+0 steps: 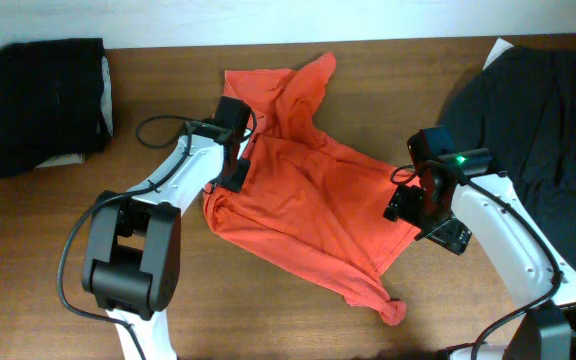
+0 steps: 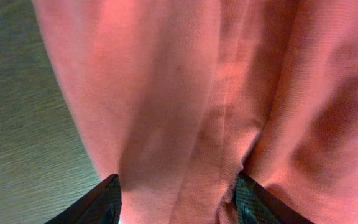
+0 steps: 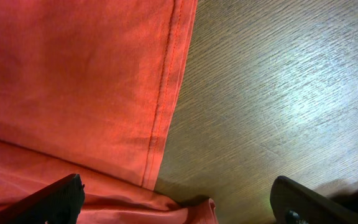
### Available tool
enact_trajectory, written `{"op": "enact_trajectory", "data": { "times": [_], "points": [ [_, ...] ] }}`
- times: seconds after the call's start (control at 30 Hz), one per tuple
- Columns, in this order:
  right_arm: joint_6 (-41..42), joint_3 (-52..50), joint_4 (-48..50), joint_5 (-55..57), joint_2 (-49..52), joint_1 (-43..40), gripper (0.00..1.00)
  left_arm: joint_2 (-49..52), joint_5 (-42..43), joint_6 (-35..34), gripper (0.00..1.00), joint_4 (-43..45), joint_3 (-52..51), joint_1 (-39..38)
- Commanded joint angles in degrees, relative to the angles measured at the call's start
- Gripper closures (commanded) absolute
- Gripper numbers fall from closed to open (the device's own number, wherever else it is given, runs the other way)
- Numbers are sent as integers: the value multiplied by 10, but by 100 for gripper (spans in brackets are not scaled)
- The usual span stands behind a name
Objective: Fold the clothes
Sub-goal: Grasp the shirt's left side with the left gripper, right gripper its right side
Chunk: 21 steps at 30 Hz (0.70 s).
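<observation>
The red-orange T-shirt (image 1: 303,195) lies crumpled in the middle of the wooden table, with no lettering showing. My left gripper (image 1: 236,168) is at the shirt's left edge. In the left wrist view its fingers (image 2: 179,208) press on a bunched fold of the T-shirt (image 2: 185,112), whose pleats run up from the jaws. My right gripper (image 1: 408,205) is at the shirt's right edge. It is open (image 3: 179,202), with one finger over the T-shirt's stitched hem (image 3: 92,87) and the other over bare table; a small fold of cloth lies between them.
A black garment pile (image 1: 48,95) lies at the back left on something pale. A large black garment (image 1: 538,110) covers the right side of the table. Bare wood (image 1: 298,320) shows along the front edge, and the left arm's cable (image 1: 158,125) loops beside the shirt.
</observation>
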Motion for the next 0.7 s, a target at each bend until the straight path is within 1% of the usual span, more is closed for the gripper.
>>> {"op": "enact_trajectory", "data": {
  "times": [0.0, 0.03, 0.07, 0.1, 0.13, 0.17, 0.2, 0.23, 0.27, 0.3, 0.37, 0.4, 0.43, 0.47, 0.5, 0.53, 0.57, 0.6, 0.63, 0.67],
  "points": [
    [-1, 4, 1, 5, 4, -4, 1, 5, -84, -21, 52, -3, 9, -4],
    [-1, 4, 1, 5, 4, -4, 1, 5, -85, -21, 70, -3, 9, -4],
    [-1, 4, 0, 5, 4, -4, 1, 5, -84, -21, 83, -3, 9, -4],
    [-1, 4, 0, 5, 4, -4, 1, 5, -84, -21, 90, -3, 9, -4],
    [-1, 4, 0, 5, 4, -4, 1, 5, -85, -21, 100, -3, 9, -4],
    [-1, 4, 0, 5, 4, -4, 1, 4, -112, -24, 100, -5, 10, -2],
    [-1, 4, -2, 5, 4, -4, 1, -2, -170, -64, 100, -13, 14, 6],
    [-1, 4, -3, 5, 4, -4, 1, -14, -203, -90, 100, -23, 18, 24],
    [-1, 4, -3, 5, 4, -4, 1, -31, -203, -91, 100, -29, 19, 51],
    [-1, 4, -3, 5, 4, -4, 1, -49, -203, -114, 100, -47, 19, 92],
    [-1, 4, 0, 5, 4, -4, 1, -59, -202, -147, 100, -80, 19, 149],
    [-1, 4, 0, 5, 4, -4, 1, -59, -179, -157, 78, -104, 19, 180],
    [0, 4, 1, 5, 4, -4, 1, -59, -162, -157, 62, -114, 19, 192],
    [-1, 4, 0, 4, 4, -4, 1, -59, -151, -158, 62, -122, 19, 202],
    [0, 4, 0, 2, 4, -4, 1, -59, -142, -158, 53, -129, 19, 207],
    [-1, 4, 3, -5, 4, -3, 1, -64, -137, -158, 35, -133, 19, 203],
    [0, 4, 6, -10, 4, -3, 1, -68, -132, -158, 1, -132, 19, 198],
    [-1, 3, 20, -10, 10, -4, 1, -71, -83, -153, 1, -114, 19, 190],
    [-2, -5, 52, -9, 20, -4, 1, -70, -13, -153, 1, -102, 19, 190],
    [-26, -11, 97, -12, 35, -4, 4, -70, 24, -153, 1, -101, 19, 190]
  ]
}}
